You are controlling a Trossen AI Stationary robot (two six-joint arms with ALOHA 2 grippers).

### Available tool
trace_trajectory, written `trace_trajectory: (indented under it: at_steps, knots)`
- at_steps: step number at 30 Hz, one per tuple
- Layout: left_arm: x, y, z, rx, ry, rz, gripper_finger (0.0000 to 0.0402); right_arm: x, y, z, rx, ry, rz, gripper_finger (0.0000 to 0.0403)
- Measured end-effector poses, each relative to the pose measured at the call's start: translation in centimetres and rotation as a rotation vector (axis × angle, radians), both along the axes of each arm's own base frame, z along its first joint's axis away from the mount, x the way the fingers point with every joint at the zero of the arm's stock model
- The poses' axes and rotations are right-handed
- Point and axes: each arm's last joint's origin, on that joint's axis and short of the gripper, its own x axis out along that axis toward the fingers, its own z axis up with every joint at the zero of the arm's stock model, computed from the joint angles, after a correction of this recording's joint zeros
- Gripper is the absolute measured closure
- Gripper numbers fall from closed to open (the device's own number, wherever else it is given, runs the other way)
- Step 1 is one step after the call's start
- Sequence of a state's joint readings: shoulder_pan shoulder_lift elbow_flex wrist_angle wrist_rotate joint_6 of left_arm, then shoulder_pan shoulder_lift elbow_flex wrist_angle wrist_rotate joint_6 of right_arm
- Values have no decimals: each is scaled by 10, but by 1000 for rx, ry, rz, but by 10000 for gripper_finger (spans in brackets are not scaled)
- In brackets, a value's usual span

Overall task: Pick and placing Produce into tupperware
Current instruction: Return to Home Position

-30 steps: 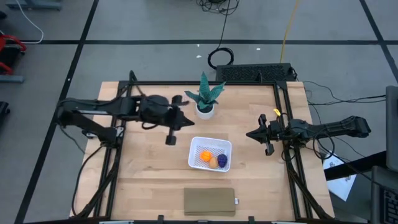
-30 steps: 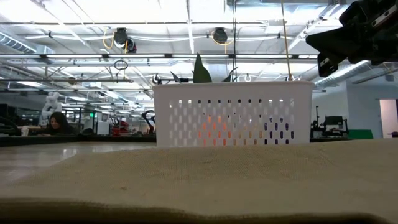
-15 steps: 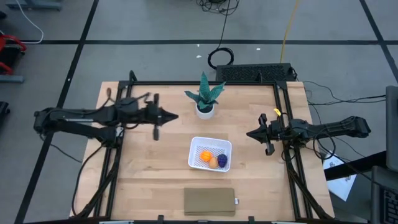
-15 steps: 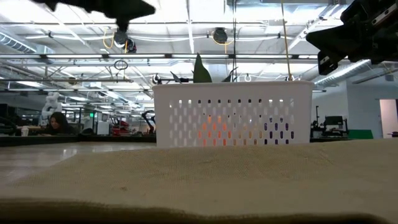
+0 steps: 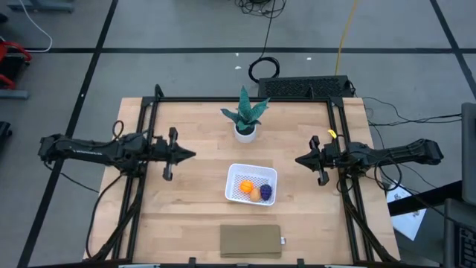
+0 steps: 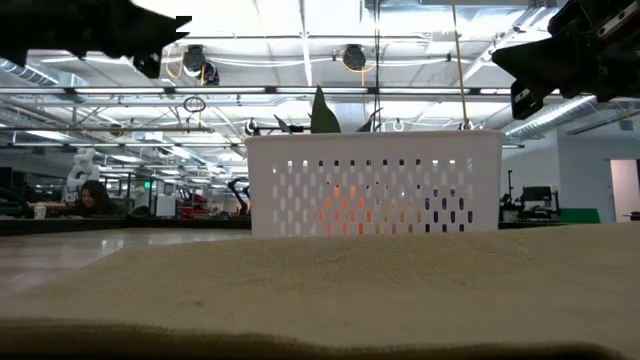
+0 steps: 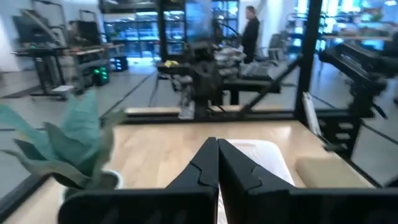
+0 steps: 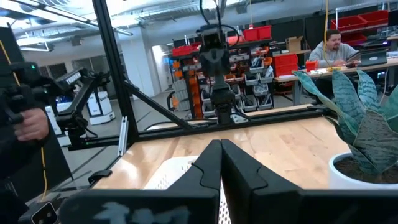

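Observation:
The white tupperware [image 5: 253,167] stands on the table's middle, its perforated wall [image 6: 373,183] facing the low view. In it lie the orange ball [image 5: 245,186], the tan oval [image 5: 255,194] and the purple lump [image 5: 266,192]. My left gripper [image 5: 195,155] hangs shut and level over the table's left part, pointing at the tupperware [image 7: 264,155] from a distance. My right gripper [image 5: 296,160] is shut too, level over the right part, clear of the tupperware [image 8: 169,169]. Neither holds anything.
A potted green plant [image 5: 245,117] stands behind the tupperware toward the far edge. A flat tan pad [image 5: 251,240] lies near the front edge. Black frame rails [image 5: 141,149] run along the table's left, right and far sides. People sit and stand in the room beyond.
My left gripper has drawn back from beside the plant toward the table's left edge, sinking and levelling out as it went, shut throughout. The produce and tupperware have stayed put.

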State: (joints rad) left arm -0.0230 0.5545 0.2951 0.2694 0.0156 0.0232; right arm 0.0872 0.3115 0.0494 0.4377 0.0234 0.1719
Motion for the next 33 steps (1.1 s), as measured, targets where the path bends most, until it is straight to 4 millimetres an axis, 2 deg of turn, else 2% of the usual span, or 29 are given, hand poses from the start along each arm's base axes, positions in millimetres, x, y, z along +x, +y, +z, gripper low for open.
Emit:
trace_trajectory:
  at_steps: [5, 10, 16, 24, 33]
  knots:
    - [-8, -8, -15, 27, -6, -72, 402, 0, 0, 0, 3, 0, 1, 403]
    - [-15, -10, -23, 59, -63, -11, 402, 0, 0, 0, 4, 0, 1, 403]
    - [-17, -10, -33, 40, 30, -2, 402, 0, 0, 0, 18, 1, 3, 403]
    - [-18, -20, -34, 147, 36, -36, 402, -1, 0, 0, -27, -3, -1, 403]
    - [-20, -28, -41, 163, 99, -56, 402, -7, -1, 6, -48, -67, -11, 403]
